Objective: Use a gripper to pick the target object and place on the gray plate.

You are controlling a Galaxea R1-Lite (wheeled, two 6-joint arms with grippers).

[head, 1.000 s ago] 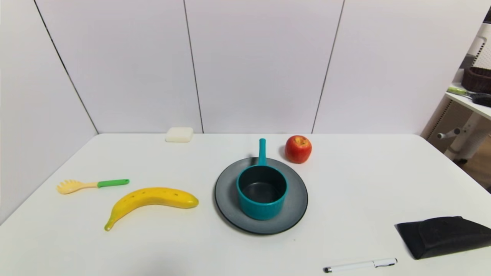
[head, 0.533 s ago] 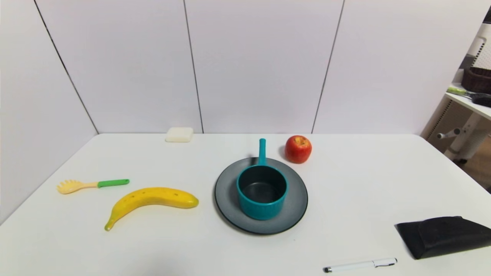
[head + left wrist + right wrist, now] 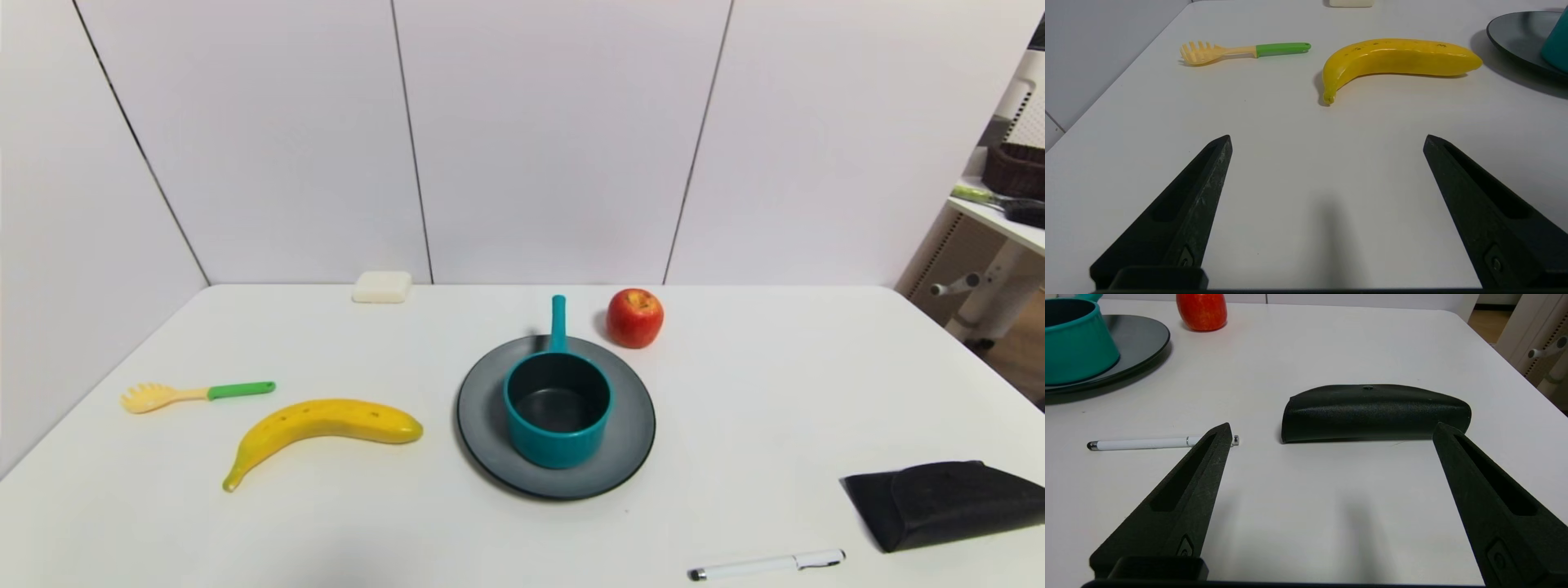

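The teal saucepan [image 3: 558,412] stands upright on the gray plate [image 3: 633,441] at the table's middle, its handle pointing toward the wall. It also shows in the right wrist view [image 3: 1075,345] on the plate [image 3: 1141,337]. Neither arm shows in the head view. My left gripper [image 3: 1327,141] is open and empty, low over the bare table near its front edge, short of the banana. My right gripper [image 3: 1333,430] is open and empty, low over the table near the front, short of the black case.
A yellow banana [image 3: 322,425] and a pasta fork with a green handle [image 3: 196,394] lie left of the plate. A red apple [image 3: 634,317] stands behind it. A black case [image 3: 947,500] and a white pen [image 3: 767,565] lie at the front right. A white block [image 3: 381,287] sits by the wall.
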